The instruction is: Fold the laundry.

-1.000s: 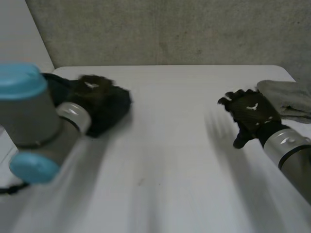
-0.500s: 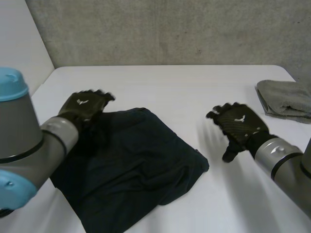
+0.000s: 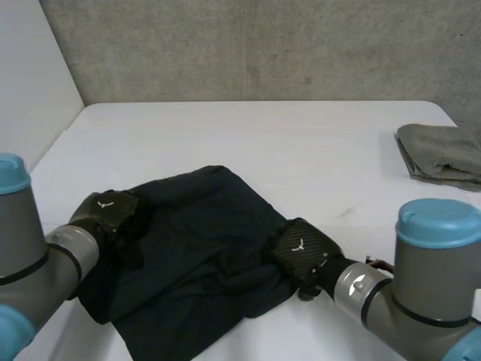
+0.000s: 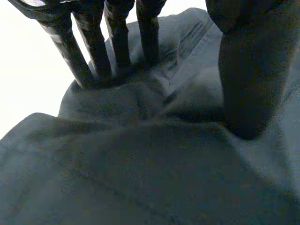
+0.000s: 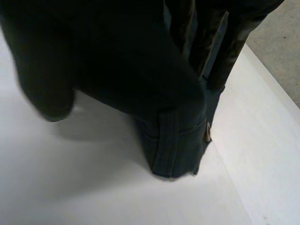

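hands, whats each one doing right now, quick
Left hand: open, straight fingers pressing on the dark garment near its edge.
Right hand: shut on the dark garment's corner.

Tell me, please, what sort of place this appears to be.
Probably a robotics lab or test bench, not a home: a white table against a plain concrete-looking wall, with just a dark garment and a folded grey cloth laid out.
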Robot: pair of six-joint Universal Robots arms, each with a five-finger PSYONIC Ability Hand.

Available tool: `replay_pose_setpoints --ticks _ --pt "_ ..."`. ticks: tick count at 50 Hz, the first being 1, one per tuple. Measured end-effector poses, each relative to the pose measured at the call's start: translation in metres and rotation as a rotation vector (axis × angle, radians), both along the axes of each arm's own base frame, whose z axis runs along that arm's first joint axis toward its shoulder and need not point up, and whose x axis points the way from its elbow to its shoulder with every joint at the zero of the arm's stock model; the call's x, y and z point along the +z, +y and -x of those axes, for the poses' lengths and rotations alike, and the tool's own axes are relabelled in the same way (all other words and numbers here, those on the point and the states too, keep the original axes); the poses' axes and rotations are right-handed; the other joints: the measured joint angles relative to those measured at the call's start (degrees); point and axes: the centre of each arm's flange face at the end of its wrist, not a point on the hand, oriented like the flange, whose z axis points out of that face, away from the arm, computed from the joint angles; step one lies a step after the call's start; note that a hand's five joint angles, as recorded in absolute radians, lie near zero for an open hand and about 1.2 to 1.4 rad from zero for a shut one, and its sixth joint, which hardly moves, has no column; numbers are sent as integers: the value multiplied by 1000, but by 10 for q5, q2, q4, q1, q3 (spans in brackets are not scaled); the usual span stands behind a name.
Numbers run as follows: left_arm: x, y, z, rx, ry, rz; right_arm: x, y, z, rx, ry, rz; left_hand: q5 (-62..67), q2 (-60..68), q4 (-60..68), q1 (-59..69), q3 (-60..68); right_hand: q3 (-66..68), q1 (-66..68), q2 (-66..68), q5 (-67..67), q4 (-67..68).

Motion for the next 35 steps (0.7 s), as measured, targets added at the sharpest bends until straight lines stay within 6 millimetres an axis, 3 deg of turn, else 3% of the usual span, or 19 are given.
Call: replay_pose_setpoints --ticks 5,8,12,13,16,17,20,24,25,30,31,33,35 --pt "-15 -10 4 -13 -28 -11 -4 -9 -6 -28 -12 20 312 314 319 327 315 334 251 344 332 345" --pt "-20 -13 7 -34 -67 -3 0 -14 -6 -58 -15 39 429 439 443 425 440 363 261 370 354 382" --pt "-20 -13 12 -66 -107 19 5 -16 -5 -70 -15 49 438 462 469 425 466 364 261 370 354 384" --pt "-17 -13 17 -92 -128 42 22 -16 -2 -87 -20 75 438 464 470 425 467 364 261 370 354 384" --pt "-5 -11 29 -137 -144 99 47 -10 3 -93 -22 95 438 467 471 425 468 364 265 370 354 384" --pt "-5 -11 29 -137 -144 99 47 -10 3 -93 -22 95 438 467 471 425 468 364 265 370 354 384" --pt "21 -14 43 -173 -127 199 78 -1 13 -100 -12 87 438 467 471 425 468 364 265 370 354 384" --pt "41 -18 50 -181 -102 271 94 3 19 -110 -3 69 438 467 471 425 468 368 276 370 354 390" --pt "61 -25 56 -181 -76 340 107 7 25 -118 1 51 438 467 471 425 468 368 276 370 354 390" --pt "81 -49 67 -168 -39 444 121 8 27 -128 -22 42 438 467 471 425 468 368 276 370 354 390" --pt "81 -49 67 -168 -39 444 121 8 27 -128 -22 42 438 467 471 425 468 368 276 370 354 390" --pt "79 -72 75 -146 -26 489 119 1 22 -145 -58 27 438 467 471 425 468 368 276 370 369 390" --pt "77 -78 76 -138 -25 496 117 -2 19 -153 -76 13 438 467 471 425 468 368 276 370 371 390"
